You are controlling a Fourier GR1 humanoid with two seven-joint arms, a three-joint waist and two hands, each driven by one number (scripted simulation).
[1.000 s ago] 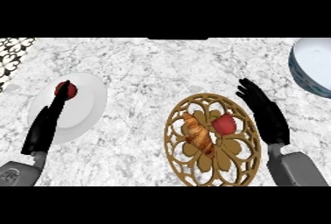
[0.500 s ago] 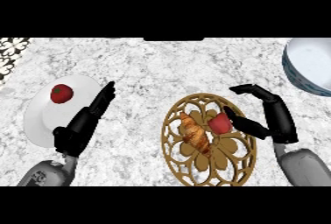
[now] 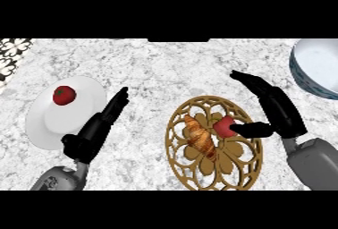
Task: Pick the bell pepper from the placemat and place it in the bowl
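Observation:
The red bell pepper [image 3: 224, 126] lies on the round wooden lattice placemat [image 3: 175, 150], at its upper right part. My right hand [image 3: 280, 114] stands just right of it, open. Its fingers stretch up and to the left, and the thumb reaches left to the pepper's side. The blue-rimmed bowl [image 3: 318, 67] sits at the far right, partly cut off by the view's edge, beyond the right hand. My left hand [image 3: 99, 129] is open, fingers straight, over the counter between the white plate and the placemat.
A croissant [image 3: 200, 136] lies on the placemat just left of the pepper. A white plate [image 3: 56, 123] at the left holds a small red tomato [image 3: 64, 95]. A dark patterned patch [image 3: 12, 56] shows at the far left corner of the marble counter.
My left hand has come off the plate and moved right toward the placemat. My right hand has bent inward, bringing its thumb up against the pepper.

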